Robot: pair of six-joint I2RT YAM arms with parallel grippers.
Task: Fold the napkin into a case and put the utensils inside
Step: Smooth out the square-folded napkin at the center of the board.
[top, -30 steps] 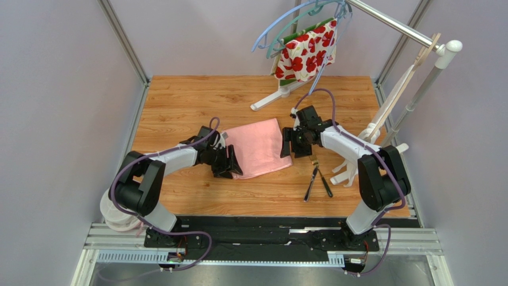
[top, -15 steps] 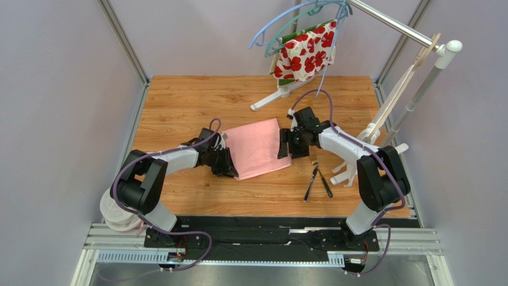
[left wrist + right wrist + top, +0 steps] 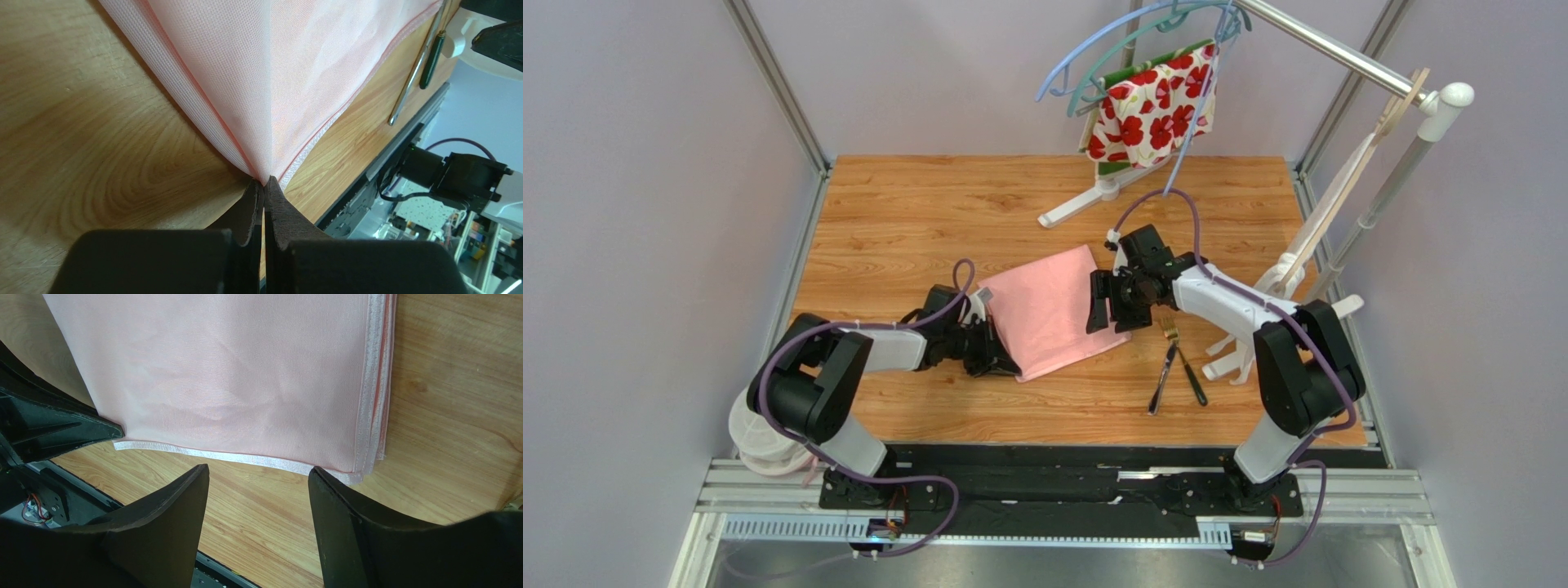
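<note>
My left gripper (image 3: 264, 195) pinches shut on the near corner of the smooth, faintly shiny light-pink cloth napkin (image 3: 1053, 309). It is a folded, hemmed, nearly square panel lying skewed at mid-table on the wood-grain tabletop (image 3: 891, 208). My right gripper (image 3: 258, 474) hovers wide over the cloth's right edge. The slim metal utensils (image 3: 1173, 368) lie lengthwise far-to-near, toward the right edge.

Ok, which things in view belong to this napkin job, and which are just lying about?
Job: light-pink shiny cloth napkin, folded flat; two slim metal utensils beside it; left gripper, shut on the napkin's near corner; right gripper, open by its opposite edge.
Lying about: red-and-white floral cloth, hanging at the back; white clothes rack.
</note>
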